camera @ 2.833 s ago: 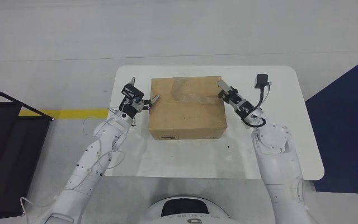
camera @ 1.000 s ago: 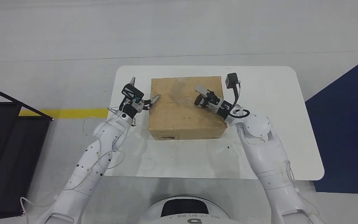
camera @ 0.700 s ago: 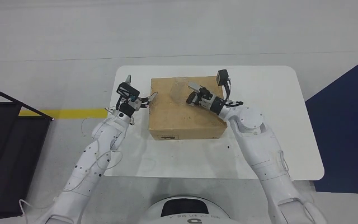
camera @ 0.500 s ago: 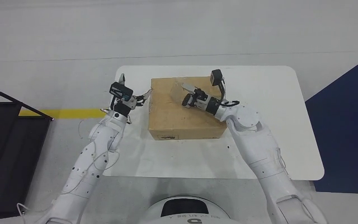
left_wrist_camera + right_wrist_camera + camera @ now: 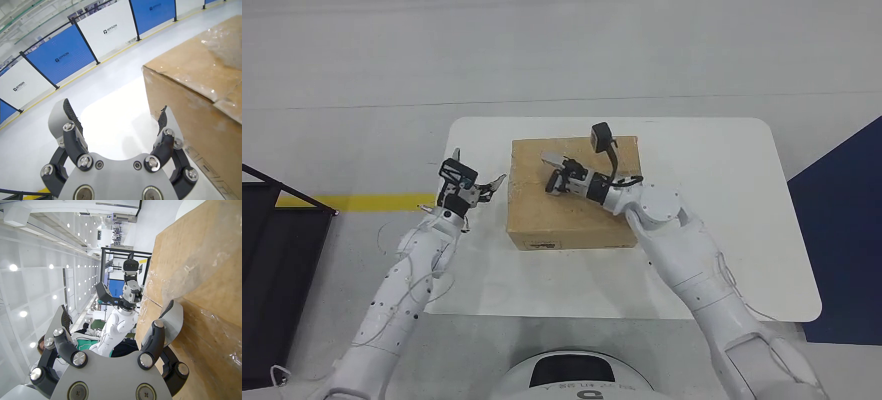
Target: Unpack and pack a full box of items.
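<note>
We see the right gripper point(image 5: 117, 307), jaws apart, over the tape-sealed brown cardboard box point(image 5: 542, 215). We find the left gripper point(image 5: 115, 107) just beside the box, jaws also spread.

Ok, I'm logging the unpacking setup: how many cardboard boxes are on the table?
1. The closed, taped cardboard box sits on the white table, the open right gripper over its top, the open left gripper beside it. None seems hidden.

White table point(image 5: 722, 250), closed taped cardboard box point(image 5: 577, 215) resting on it
</note>
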### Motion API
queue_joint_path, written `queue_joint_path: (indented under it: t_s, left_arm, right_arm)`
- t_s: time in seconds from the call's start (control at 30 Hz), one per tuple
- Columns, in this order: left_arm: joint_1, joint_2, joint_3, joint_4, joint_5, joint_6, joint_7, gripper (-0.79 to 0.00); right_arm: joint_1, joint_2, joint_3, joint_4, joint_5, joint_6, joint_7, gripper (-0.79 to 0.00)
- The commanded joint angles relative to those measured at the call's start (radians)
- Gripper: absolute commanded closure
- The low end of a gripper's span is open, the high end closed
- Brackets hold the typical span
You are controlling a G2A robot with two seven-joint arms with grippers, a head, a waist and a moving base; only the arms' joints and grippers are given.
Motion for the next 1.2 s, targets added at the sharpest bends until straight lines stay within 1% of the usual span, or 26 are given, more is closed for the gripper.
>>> queue_joint_path:
  t_s: [0.0, 0.23, 0.4, 0.57, 0.73, 0.83, 1.07, 1.17]
  left_arm:
    - [-0.019, -0.004, 0.027, 0.012, 0.032, -0.006, -0.002, -0.785]
    - [-0.060, -0.017, 0.068, 0.032, 0.046, -0.010, 0.004, -0.785]
    - [-0.071, -0.022, 0.085, 0.043, 0.052, -0.012, 0.011, -0.785]
    - [-0.068, -0.025, 0.088, 0.044, 0.053, -0.016, 0.030, -0.785]
    - [-0.065, -0.026, 0.069, 0.046, 0.017, -0.005, 0.042, -0.785]
    - [-0.062, -0.026, 0.042, 0.051, -0.022, 0.008, 0.053, -0.785]
    - [-0.039, -0.020, -0.028, 0.061, -0.079, 0.036, 0.086, -0.785]
    - [-0.039, -0.020, -0.028, 0.061, -0.079, 0.036, 0.086, -0.785]
  right_arm:
    - [0.006, -0.003, -0.013, 0.002, -0.002, 0.007, -0.008, -0.785]
    - [0.021, -0.009, -0.038, 0.002, 0.002, 0.020, -0.021, -0.785]
    - [0.053, -0.019, -0.073, 0.025, 0.009, 0.044, -0.021, -0.785]
    - [0.083, -0.028, -0.092, 0.066, 0.024, 0.039, -0.025, -0.785]
    - [0.104, -0.038, -0.115, 0.084, 0.045, 0.041, -0.019, -0.785]
    - [0.120, -0.045, -0.130, 0.105, 0.065, 0.041, -0.016, -0.785]
    - [0.177, -0.069, -0.163, 0.207, 0.126, 0.028, -0.002, -0.785]
    - [0.201, -0.081, -0.181, 0.251, 0.155, 0.020, 0.012, -0.785]
